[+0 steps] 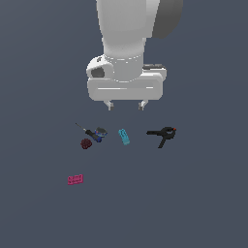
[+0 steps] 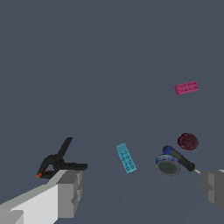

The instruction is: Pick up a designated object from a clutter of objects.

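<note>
Our grey two-fingered gripper (image 1: 126, 105) hangs with jaws apart above the small teal studded brick (image 1: 124, 136); descending misaligned, we risk nudging the blue-handled screwdriver (image 1: 92, 132).

Nothing to read here: the label around the small round tin is too blurred, and no other lettering, label, brand, number or sign shows in either view. The small teal studded toy brick (image 1: 124, 136) carries only bare studs, and the flat magenta plastic brick (image 1: 75, 179) shows plain studs too, with no writing on it.
</note>
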`<state>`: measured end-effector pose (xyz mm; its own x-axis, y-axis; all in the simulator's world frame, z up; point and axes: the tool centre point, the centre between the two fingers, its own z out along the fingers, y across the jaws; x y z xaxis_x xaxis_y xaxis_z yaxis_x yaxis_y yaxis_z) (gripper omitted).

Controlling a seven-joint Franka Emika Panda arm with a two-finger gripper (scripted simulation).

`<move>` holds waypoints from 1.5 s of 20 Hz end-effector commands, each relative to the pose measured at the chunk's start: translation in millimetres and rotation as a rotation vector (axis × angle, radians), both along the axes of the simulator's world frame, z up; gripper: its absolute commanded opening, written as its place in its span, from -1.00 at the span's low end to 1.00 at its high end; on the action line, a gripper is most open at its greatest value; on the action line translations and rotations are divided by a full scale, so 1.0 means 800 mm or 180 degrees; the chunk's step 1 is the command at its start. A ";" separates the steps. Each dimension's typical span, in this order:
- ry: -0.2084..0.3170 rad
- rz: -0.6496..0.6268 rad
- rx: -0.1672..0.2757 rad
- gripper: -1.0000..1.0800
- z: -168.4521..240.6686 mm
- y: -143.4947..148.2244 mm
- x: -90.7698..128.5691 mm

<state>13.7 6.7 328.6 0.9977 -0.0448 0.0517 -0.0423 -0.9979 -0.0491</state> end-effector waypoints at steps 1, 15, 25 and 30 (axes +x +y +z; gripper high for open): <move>0.0000 0.0000 0.0000 0.92 0.000 0.000 0.000; 0.0090 0.0179 0.0002 0.92 -0.019 0.037 -0.002; 0.0094 0.0324 -0.0030 0.92 -0.064 0.030 -0.005; 0.0098 0.0478 -0.0062 0.92 -0.110 0.023 -0.013</move>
